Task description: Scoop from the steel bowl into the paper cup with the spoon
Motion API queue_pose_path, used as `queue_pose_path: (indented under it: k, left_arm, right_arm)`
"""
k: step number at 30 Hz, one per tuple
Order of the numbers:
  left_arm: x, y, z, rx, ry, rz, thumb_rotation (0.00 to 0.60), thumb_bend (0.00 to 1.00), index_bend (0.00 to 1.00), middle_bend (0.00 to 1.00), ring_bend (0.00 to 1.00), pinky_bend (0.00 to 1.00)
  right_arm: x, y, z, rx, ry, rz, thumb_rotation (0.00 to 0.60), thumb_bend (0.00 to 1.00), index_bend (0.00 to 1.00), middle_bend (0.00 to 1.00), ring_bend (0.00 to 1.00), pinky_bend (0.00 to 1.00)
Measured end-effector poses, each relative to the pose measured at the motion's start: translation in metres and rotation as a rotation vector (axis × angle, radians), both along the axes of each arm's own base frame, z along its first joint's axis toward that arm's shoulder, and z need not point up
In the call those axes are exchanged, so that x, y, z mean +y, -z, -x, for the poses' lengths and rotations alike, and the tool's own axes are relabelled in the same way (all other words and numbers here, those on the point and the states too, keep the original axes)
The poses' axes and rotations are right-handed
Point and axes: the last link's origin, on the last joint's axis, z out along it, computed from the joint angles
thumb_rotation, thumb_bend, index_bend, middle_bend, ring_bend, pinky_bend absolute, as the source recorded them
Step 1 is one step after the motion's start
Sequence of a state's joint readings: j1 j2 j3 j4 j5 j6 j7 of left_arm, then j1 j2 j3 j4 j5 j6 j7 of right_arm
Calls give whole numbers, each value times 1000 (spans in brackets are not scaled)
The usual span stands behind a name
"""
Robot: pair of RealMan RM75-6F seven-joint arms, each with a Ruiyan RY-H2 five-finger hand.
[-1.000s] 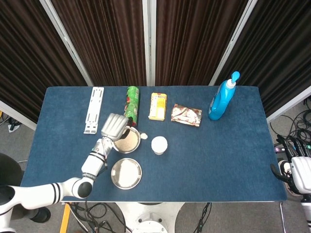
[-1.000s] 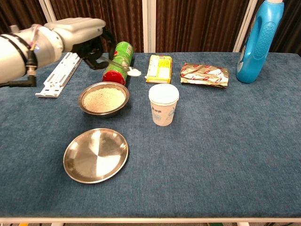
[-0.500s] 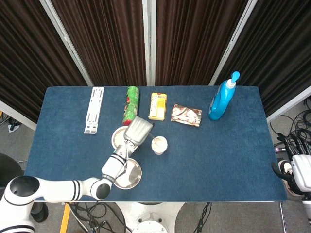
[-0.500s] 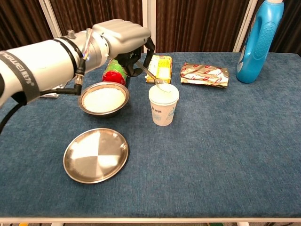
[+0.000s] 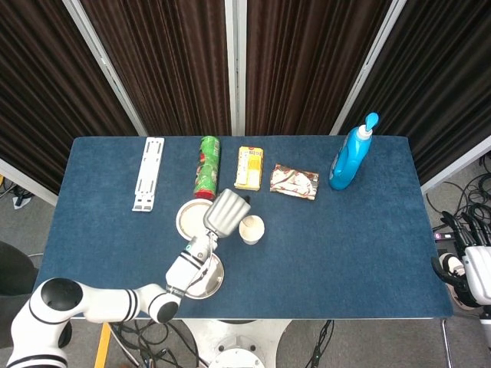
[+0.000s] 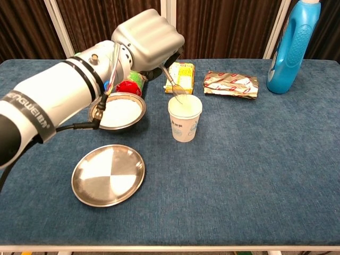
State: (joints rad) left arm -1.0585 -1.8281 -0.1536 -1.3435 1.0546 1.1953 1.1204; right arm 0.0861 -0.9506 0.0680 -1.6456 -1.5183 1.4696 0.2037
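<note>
My left hand [image 6: 149,45] [image 5: 227,212] grips a metal spoon [image 6: 172,85] by its handle. The spoon slants down and its bowl dips into the mouth of the white paper cup [image 6: 185,119] [image 5: 252,229], which stands upright mid-table. The steel bowl [image 6: 118,112] [image 5: 190,218] with pale grain sits just left of the cup, partly under my forearm. At the far right edge of the head view, off the table, hangs my right hand [image 5: 477,276]; how its fingers stand is unclear.
An empty steel plate [image 6: 108,175] lies in front of the bowl. Behind are a green can [image 5: 207,165], a yellow packet [image 6: 180,76], a foil snack bag [image 6: 231,84], a blue detergent bottle [image 6: 292,48] and a white strip [image 5: 149,173].
My left hand carried the loaded spoon rightward from over the bowl to the cup, then tipped it down into the cup's mouth. My right hand stayed put.
</note>
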Motion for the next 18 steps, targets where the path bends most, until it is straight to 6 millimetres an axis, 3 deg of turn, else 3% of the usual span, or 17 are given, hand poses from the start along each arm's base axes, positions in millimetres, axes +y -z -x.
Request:
queue_pose_path:
  k: [10, 18]
  left_arm:
    - [-13, 0, 5, 107, 160, -111, 600, 481, 611, 943, 921, 1000]
    - [-14, -1, 6, 106, 159, -137, 600, 482, 607, 943, 921, 1000]
  right_arm:
    - [1, 2, -2, -4, -7, -1, 600, 254, 0, 179, 0, 0]
    - [4, 0, -4, -2, -15, 6, 600, 254, 0, 180, 0, 0]
